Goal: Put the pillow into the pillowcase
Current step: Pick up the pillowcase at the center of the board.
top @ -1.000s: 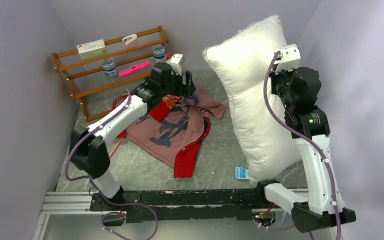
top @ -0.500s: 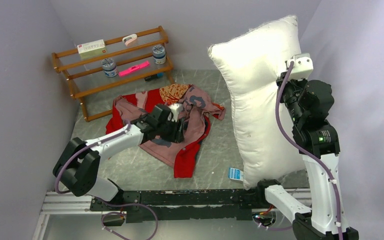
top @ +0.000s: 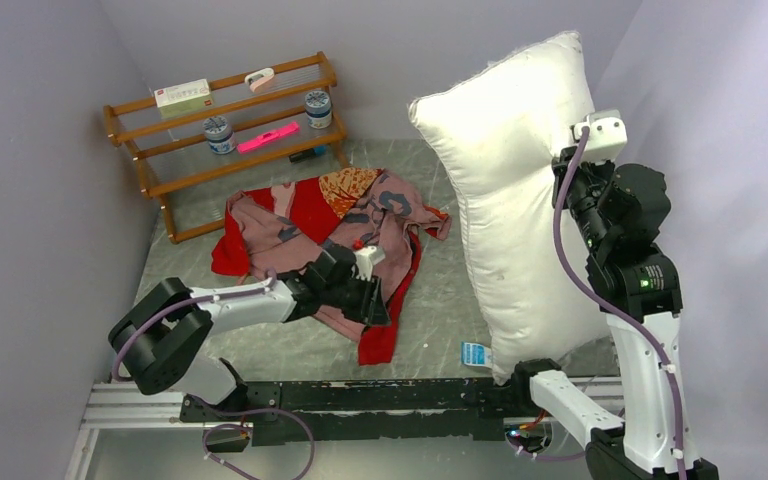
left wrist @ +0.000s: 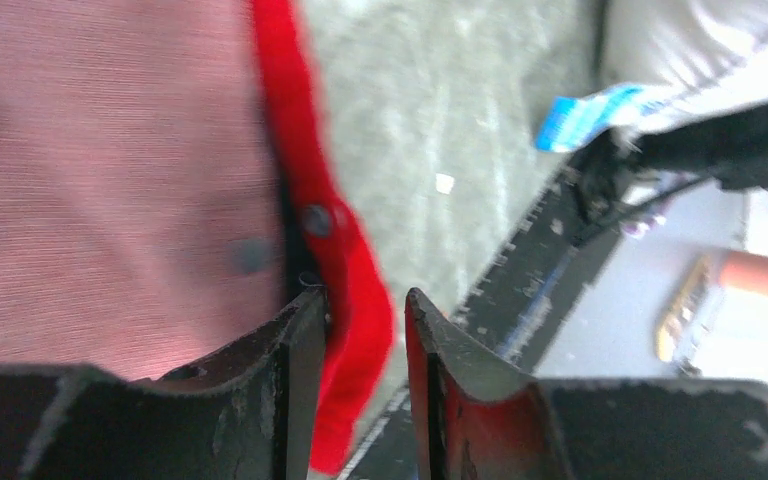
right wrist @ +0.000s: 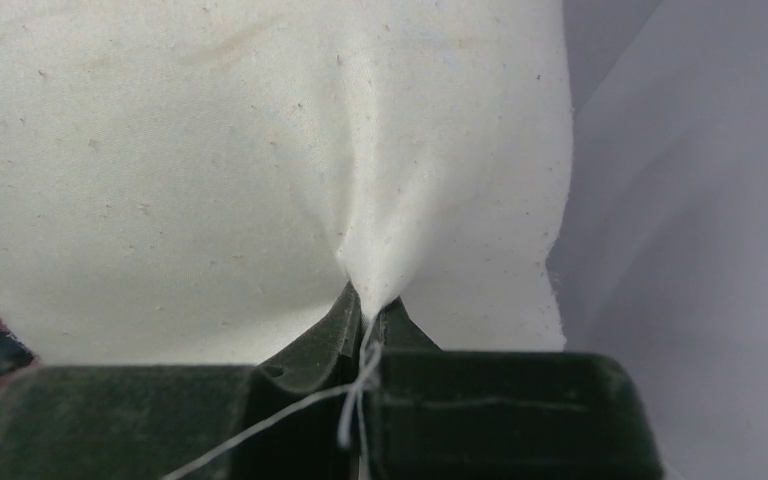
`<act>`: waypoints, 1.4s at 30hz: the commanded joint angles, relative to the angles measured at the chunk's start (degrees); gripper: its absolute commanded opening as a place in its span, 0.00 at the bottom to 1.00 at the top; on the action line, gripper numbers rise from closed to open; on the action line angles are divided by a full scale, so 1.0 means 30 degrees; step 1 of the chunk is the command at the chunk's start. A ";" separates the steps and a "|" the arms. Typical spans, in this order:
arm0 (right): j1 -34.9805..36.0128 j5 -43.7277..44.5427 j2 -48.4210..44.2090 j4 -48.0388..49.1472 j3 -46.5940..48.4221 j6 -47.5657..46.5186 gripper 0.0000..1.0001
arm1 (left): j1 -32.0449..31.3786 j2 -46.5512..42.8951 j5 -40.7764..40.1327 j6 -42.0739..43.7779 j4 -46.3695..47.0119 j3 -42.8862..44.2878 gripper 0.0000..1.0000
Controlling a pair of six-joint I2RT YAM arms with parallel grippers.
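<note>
The left gripper [top: 372, 300] is now shifted to the hem [left wrist: 345, 260] of the pillowcase [top: 300, 215] at lower centre, grasp unclear, to open it; the pillow [top: 510, 200] is clamped in the right gripper [right wrist: 365, 300].

A wooden rack [top: 230, 80] is parked in the back left corner of a grey marbled table [top: 440, 290]. A white box [top: 182, 97] and a pinkish clip [top: 259, 78] are kept up top, with two jars [top: 218, 134] and a pink marker [top: 268, 137] stashed lower down.

Your grey marbled bench [top: 440, 292], plain lilac walls [top: 40, 150] all round, wooden rack [top: 230, 140] far beyond your left claw [top: 375, 306], even light
</note>
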 commanded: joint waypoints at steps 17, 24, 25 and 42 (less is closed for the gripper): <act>-0.0047 0.0332 -0.1426 0.3972 0.0267 0.0084 0.00 | -0.3162 -0.0940 -1.0170 0.2774 -0.1195 0.4223 0.55; -0.0047 0.0621 -0.1658 0.3853 0.0493 0.0208 0.00 | -0.3747 0.1770 -1.3822 0.4900 -0.0116 0.6194 0.73; -0.0043 0.0659 -0.1715 0.3886 0.0501 0.0209 0.00 | -0.3931 0.2184 -1.4318 0.5088 0.0252 0.6440 0.74; -0.0047 0.0825 -0.2156 0.3817 0.0706 0.0030 0.00 | -0.5027 0.8781 -2.1495 0.5166 -0.1183 1.0882 0.67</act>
